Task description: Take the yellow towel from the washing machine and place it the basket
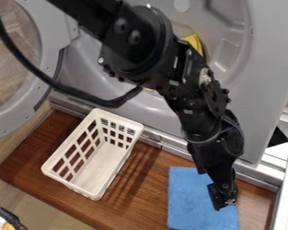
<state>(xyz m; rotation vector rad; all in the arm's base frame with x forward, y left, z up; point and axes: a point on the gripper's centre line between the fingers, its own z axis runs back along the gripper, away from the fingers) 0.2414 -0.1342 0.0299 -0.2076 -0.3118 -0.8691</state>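
Looking through the camera view, I see the yellow towel (195, 43) in the washing machine (260, 85), partly behind the arm (131, 40). The gripper (223, 205) is over the blue cloth (188, 200); I cannot tell if it is open or closed. I judge the towel light, soft and not fragile, so I would pinch deep into a raised fold, because a thin edge can slip.

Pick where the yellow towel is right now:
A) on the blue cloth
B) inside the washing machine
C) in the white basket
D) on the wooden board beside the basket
B: a patch of the yellow towel shows within the round opening of the washing machine, up past the white basket.
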